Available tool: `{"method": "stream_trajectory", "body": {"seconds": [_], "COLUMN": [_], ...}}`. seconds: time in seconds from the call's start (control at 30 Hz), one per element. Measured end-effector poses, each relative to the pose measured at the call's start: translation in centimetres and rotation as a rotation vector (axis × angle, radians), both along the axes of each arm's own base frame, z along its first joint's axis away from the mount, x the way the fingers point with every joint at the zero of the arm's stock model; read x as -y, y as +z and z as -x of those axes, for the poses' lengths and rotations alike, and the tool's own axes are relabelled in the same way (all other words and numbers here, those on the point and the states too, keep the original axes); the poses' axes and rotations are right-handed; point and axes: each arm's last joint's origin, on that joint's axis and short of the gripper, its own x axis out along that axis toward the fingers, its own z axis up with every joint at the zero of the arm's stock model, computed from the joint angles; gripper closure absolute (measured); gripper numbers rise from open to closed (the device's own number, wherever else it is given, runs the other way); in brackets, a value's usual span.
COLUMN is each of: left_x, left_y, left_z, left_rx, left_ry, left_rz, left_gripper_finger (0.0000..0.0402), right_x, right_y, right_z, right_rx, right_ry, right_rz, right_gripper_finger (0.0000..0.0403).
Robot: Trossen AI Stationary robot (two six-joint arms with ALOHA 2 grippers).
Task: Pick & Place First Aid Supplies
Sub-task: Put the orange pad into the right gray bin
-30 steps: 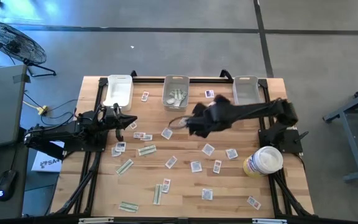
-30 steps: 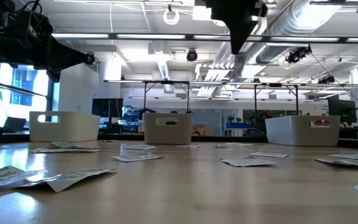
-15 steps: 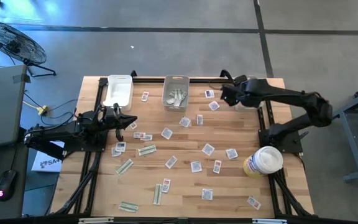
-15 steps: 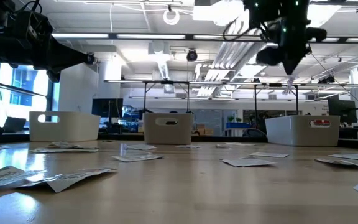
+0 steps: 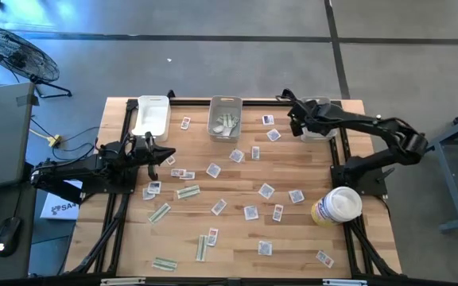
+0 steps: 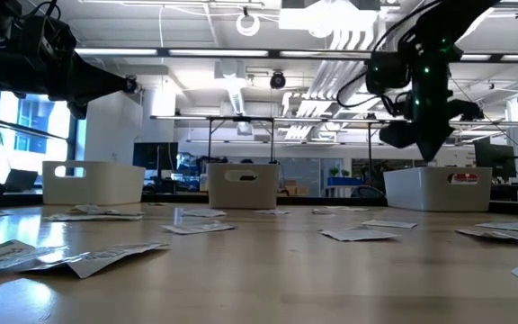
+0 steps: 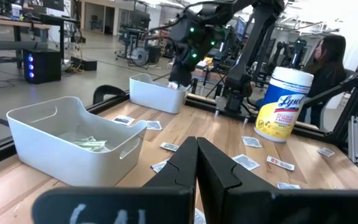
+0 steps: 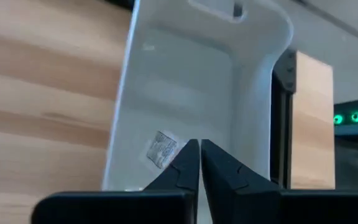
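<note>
Packets (image 5: 250,212) of first aid supplies lie scattered over the wooden table (image 5: 293,246), white squarish ones and pale green strips (image 5: 188,191), and a few already sit in the middle bin (image 5: 226,119). The right gripper (image 5: 296,121) hangs above the right-hand bin (image 5: 315,116). Its wrist view shows the fingers (image 8: 185,163) nearly together with nothing between them, and one small white packet (image 8: 161,149) seen inside the bin just past their tips. The left gripper (image 5: 168,155) waits near the table's left edge, fingers (image 7: 185,163) clenched on nothing.

The risk, as I judge it, is that the light packet sticks to a finger pad and rides back out when the arm lifts; whether it has fully settled on the bin floor cannot be told. A low swing back could also clip the bin's rim, or brush the Lysol tub (image 5: 337,206) standing near the arm's base.

A second ago the right arm stretched over the table's middle beside the centre bin; half a second ago it had swung to the right-hand bin, and now it sits slightly further over it. The left arm has not moved.
</note>
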Motion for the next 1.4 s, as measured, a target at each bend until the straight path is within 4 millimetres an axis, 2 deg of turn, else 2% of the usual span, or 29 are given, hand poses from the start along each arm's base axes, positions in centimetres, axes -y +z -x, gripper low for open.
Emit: {"method": "stream_trajectory", "body": {"seconds": [0.13,0.23,0.37,0.47,0.57,0.7,0.83,0.93,1.07,1.13,1.23,1.4], "left_x": [0.0,0.0,0.0,0.0,0.0,0.0,0.0,0.0,0.0,0.0,0.0,0.0], "left_y": [0.0,0.0,0.0,0.0,0.0,0.0,0.0,0.0,0.0,0.0,0.0,0.0], "left_z": [0.0,0.0,0.0,0.0,0.0,0.0,0.0,0.0,0.0,0.0,0.0,0.0], "left_rx": [0.000,0.000,0.000,0.000,0.000,0.000,0.000,0.000,0.000,0.000,0.000,0.000], "left_ry": [0.000,0.000,0.000,0.000,0.000,0.000,0.000,0.000,0.000,0.000,0.000,0.000], "left_rz": [0.000,0.000,0.000,0.000,0.000,0.000,0.000,0.000,0.000,0.000,0.000,0.000], "left_gripper_finger": [0.0401,0.0401,0.0401,0.0401,0.0401,0.0401,0.0401,0.0401,0.0401,0.0401,0.0401,0.0401], "right_x": [0.5,0.8,0.1,-1.7,-4.8,-10.5,-17.0,-21.5,-26.9,-28.9,-30.9,-32.1], "right_y": [-0.1,0.6,2.3,3.6,4.3,4.2,3.2,2.3,-0.4,-2.0,-4.0,-5.4], "right_z": [0.7,0.7,-0.5,-2.3,-4.3,-7.0,-8.4,-9.0,-9.5,-9.5,-9.2,-8.8], "right_rx": [-0.042,-0.050,-0.036,0.024,0.090,0.213,0.337,0.388,0.363,0.335,0.295,0.265], "right_ry": [0.012,0.033,0.133,0.240,0.375,0.589,0.857,0.995,1.135,1.159,1.152,1.136], "right_rz": [-0.030,-0.051,-0.099,-0.157,-0.224,-0.290,-0.335,-0.362,-0.411,-0.448,-0.482,-0.484], "right_gripper_finger": [0.0356,0.0322,0.0284,0.0269,0.0266,0.0265,0.0265,0.0265,0.0265,0.0266,0.0266,0.0266]}}
